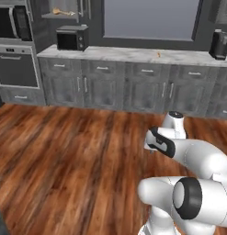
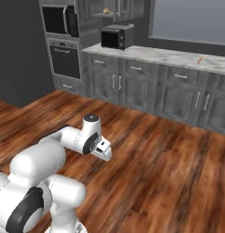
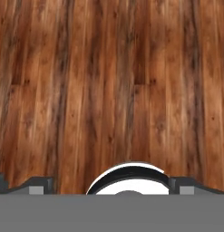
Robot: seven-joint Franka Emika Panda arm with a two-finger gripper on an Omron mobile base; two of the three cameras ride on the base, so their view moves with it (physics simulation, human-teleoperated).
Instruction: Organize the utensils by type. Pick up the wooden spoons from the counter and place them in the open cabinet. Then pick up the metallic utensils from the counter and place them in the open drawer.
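A wide stretch of bare plank wood floor [image 1: 64, 151] lies open between the robot and the long marble counter [image 1: 133, 55]. One tiny orange utensil [image 1: 158, 54] lies on it, well apart from one black microwave [image 1: 72, 38]. The gripper [image 3: 111, 188] points at the floor, jaws spread, holding nothing.

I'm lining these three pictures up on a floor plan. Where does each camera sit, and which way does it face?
Left base view: behind the arm's left, facing the counter; arm at lower right.
Right base view: behind its right, same counter; arm at lower left.
Hand view: on the hand, looking at the wooden floor.
Both base views share the microwave and floor.
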